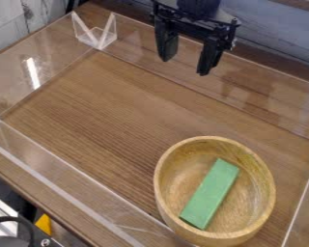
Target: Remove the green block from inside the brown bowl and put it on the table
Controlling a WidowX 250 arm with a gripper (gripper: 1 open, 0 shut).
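A flat, elongated rectangular block of bright green (211,194) is seen lying inside a wide, round, shallow bowl of light tan wood with a thick rim (168,164); the block is laid on a slant, its upper end toward the far right of the bowl's floor and its lower end toward the near left, close to the rim. The bowl is set upright on the near right part of a brown wood-grain tabletop with dark streaks (105,121), which is edged by low clear plastic walls.
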